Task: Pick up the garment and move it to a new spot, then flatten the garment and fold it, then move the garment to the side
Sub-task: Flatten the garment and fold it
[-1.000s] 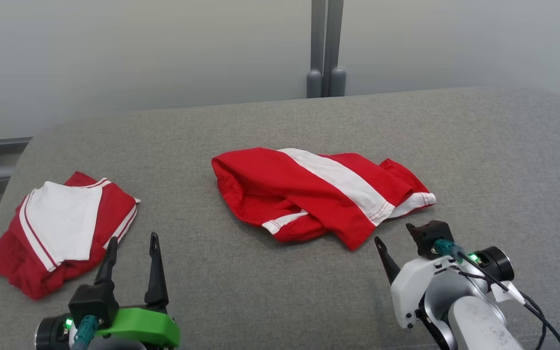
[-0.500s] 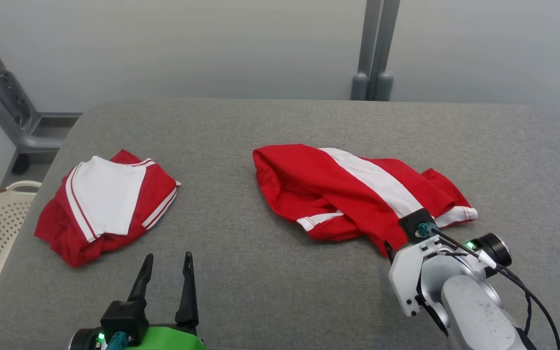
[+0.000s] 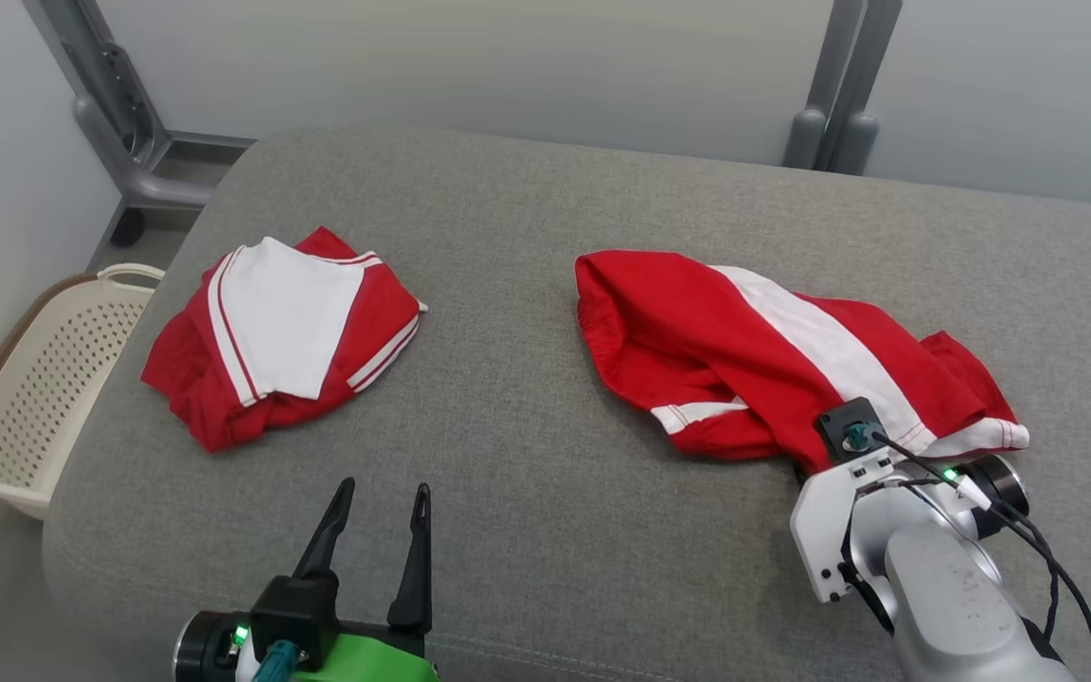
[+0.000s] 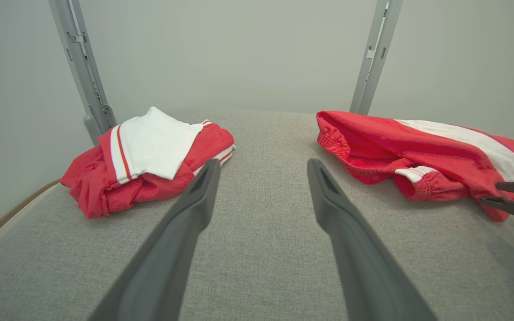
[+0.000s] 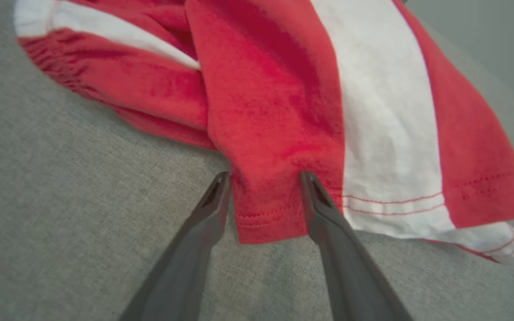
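The garment (image 3: 744, 350) is a crumpled red piece with a broad white stripe, lying right of centre on the grey padded surface (image 3: 527, 493). My right gripper (image 5: 263, 178) has reached its near hem. The two fingers stand apart with the red hem corner between them, not pinched. The left wrist view shows those same fingers (image 4: 491, 193) at the edge of the garment (image 4: 417, 147). My left gripper (image 3: 384, 488) hovers open and empty over bare cushion near the front edge, well left of the garment.
A second red and white garment (image 3: 290, 332), folded, lies at the left of the surface. A cream perforated basket (image 3: 44, 379) stands on the floor beyond the left edge. Grey metal posts (image 3: 119, 123) rise behind, in front of a pale wall.
The head camera has swung, shifting the whole picture right. My right gripper has moved forward so its fingers straddle the garment's near hem, and they have narrowed slightly. The left gripper stays open.
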Robot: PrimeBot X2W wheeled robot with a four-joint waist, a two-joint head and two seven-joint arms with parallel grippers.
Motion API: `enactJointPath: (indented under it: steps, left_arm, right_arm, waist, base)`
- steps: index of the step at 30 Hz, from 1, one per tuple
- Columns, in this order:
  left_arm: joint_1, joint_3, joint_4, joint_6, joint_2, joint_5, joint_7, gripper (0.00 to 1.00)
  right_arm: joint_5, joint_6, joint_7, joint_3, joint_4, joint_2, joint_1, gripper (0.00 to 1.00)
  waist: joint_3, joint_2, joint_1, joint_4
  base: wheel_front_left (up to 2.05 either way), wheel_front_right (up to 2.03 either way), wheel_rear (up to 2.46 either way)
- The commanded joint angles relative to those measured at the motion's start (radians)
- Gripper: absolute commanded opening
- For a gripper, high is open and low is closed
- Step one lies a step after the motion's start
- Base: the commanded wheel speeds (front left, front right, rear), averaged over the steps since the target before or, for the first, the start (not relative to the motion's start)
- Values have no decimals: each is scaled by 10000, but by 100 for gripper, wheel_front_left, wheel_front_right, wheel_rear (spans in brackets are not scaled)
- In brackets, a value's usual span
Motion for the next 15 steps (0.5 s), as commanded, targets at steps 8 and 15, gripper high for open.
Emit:
enactJointPath:
  steps: [8, 15]
  left_arm:
    - [-267, -160, 132, -163, -59, 161, -2, 100]
    - [-272, -278, 293, -202, -11, 169, -2, 100]
  right_arm:
    - [97, -1, -663, -304, 521, -38, -590, 0]
    - [-8, -1, -711, -462, -198, -43, -1117, 0]
  waist:
    - [249, 0, 0, 250]
    - [78, 0, 0, 96]
  base:
    - [0, 0, 0]
    - [0, 0, 0]
